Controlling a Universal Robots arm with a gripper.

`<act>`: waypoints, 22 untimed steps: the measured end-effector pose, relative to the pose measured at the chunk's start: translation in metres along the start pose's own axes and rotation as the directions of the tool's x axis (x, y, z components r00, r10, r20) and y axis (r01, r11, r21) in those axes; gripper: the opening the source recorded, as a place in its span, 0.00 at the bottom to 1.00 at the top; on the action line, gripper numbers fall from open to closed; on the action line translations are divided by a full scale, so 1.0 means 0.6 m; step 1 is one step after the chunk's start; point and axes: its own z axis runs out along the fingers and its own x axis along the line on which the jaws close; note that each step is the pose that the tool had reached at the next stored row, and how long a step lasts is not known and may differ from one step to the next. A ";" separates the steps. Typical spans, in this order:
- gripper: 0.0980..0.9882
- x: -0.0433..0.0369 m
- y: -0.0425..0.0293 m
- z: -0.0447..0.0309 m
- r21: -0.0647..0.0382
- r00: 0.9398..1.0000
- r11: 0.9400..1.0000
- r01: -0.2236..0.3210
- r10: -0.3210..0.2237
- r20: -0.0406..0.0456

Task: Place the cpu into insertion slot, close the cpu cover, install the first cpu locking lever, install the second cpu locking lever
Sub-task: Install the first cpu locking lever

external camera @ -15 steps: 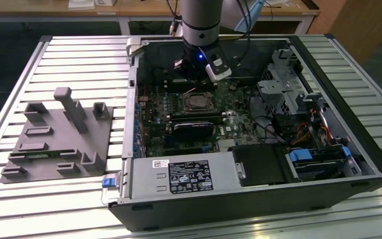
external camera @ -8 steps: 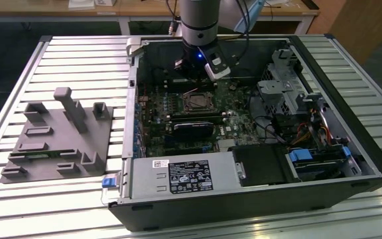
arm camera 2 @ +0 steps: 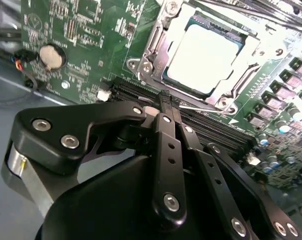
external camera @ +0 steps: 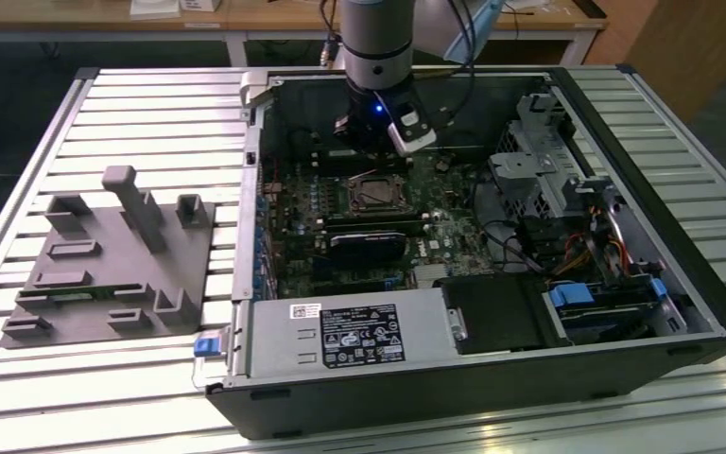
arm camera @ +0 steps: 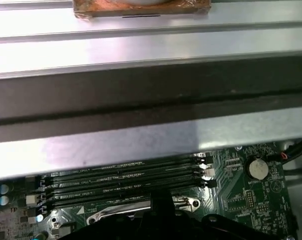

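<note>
The cpu (arm camera 2: 203, 55) lies flat in the insertion slot (external camera: 376, 194) on the green motherboard, its pale metal top showing. The cpu cover (arm camera 2: 152, 47), a silver frame, lies down around it. My gripper (arm camera 2: 166, 100) is shut, its black fingers pressed together, with the tips at the socket's edge beside the memory slots. A thin silver lever rod (arm camera 2: 201, 106) runs along that edge right at the tips; whether they touch it I cannot tell. In the exterior view the gripper (external camera: 380, 149) hangs inside the open case just behind the socket. The first wrist view has the fingertips (arm camera: 162, 199) over the frame's edge.
Long black memory slots (arm camera: 120, 180) lie between the socket and the case wall (arm camera: 140, 100). A coin battery (arm camera 2: 50, 56) sits off to one side. A labelled silver box (external camera: 360, 336) and a drive cage (external camera: 552, 161) fill other parts of the case. A grey fixture (external camera: 111, 255) stands on the slatted table.
</note>
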 end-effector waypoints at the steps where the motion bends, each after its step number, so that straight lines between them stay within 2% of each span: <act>1: 0.01 0.000 0.000 0.001 0.001 1.000 1.000 -0.012 0.012 0.002; 11: 0.01 0.008 0.015 0.008 0.006 0.998 0.998 -0.055 0.055 0.010; 22: 0.01 0.013 0.015 0.013 0.014 0.989 0.989 -0.148 0.148 0.026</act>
